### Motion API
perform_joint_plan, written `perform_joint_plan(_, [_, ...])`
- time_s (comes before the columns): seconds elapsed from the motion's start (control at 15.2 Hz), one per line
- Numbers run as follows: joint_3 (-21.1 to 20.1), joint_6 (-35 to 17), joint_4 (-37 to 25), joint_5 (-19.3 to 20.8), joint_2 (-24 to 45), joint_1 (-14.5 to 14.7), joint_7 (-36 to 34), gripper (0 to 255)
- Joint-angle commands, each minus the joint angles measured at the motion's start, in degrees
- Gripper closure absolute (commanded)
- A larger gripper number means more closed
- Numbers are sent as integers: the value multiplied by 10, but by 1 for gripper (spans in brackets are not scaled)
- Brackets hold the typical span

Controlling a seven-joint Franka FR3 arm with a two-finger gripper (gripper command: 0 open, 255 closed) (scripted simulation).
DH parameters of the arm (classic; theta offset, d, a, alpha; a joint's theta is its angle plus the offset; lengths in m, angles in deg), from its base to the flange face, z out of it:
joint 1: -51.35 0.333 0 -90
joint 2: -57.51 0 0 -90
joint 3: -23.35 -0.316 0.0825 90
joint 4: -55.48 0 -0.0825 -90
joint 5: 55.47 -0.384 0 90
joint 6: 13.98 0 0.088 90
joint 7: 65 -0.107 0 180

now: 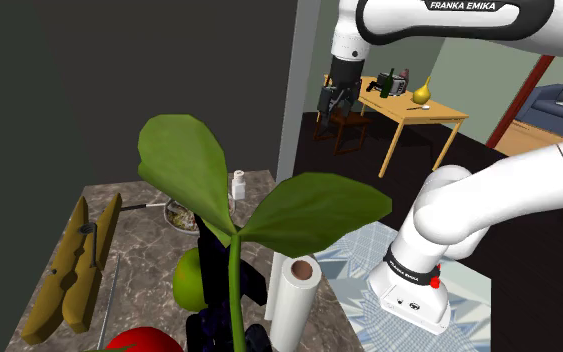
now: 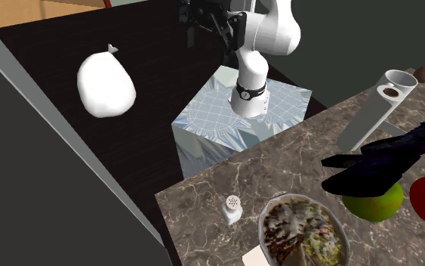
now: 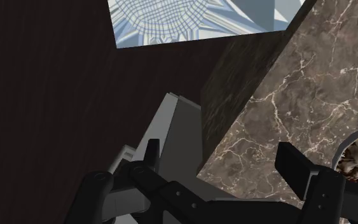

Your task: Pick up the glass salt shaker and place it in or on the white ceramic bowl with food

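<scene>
- Hand (image 1: pixel 333 103) is up high at the end of the arm (image 1: pixel 439 20), off the surface and well apart from the task things.
- Wrist view: hand (image 3: pixel 225 162) is released, the two black fingers (image 3: pixel 295 165) stand apart with nothing between them; dark floor and the edge of the surface lie under it.
- Second exterior view: hand (image 2: pixel 203 26) sits at the top edge, above the dark floor, past the stand (image 2: pixel 203 125).
- Salt shaker (image 2: pixel 233 209) stands upright on the brown marbled surface (image 2: pixel 203 227), near the edge that faces the stand (pale body, perforated cap).
- Shoulder view: salt shaker (image 1: pixel 239 183) is at the far end of the surface (image 1: pixel 149 240), beside the grey wall corner.
- Bowl (image 2: pixel 265 227) is just beside the shaker with a small gap; greyish rim, brown and pale green food inside.
- Bowl (image 1: pixel 174 222) is partly hidden by a leaf in the shoulder view; a bit of its rim (image 3: pixel 348 147) shows by the right finger in the wrist view.
- Also on the surface: leafy plant (image 1: pixel 184 160), green apple (image 2: pixel 373 204), upright paper roll (image 1: pixel 294 298), big wooden clothespin (image 1: pixel 74 265).
- White sack (image 2: pixel 105 81) lies on the floor, well apart from the stand.
</scene>
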Motion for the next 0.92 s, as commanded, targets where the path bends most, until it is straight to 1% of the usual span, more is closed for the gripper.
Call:
perform_joint_plan(0.0, [0, 0, 0, 0, 0, 0, 0, 0])
perform_joint_plan(0.4, [-22, -86, -7, -29, 101, 20, -29, 0])
perform_joint_plan(0.86, [-48, -173, -47, -55, 235, 40, -56, 0])
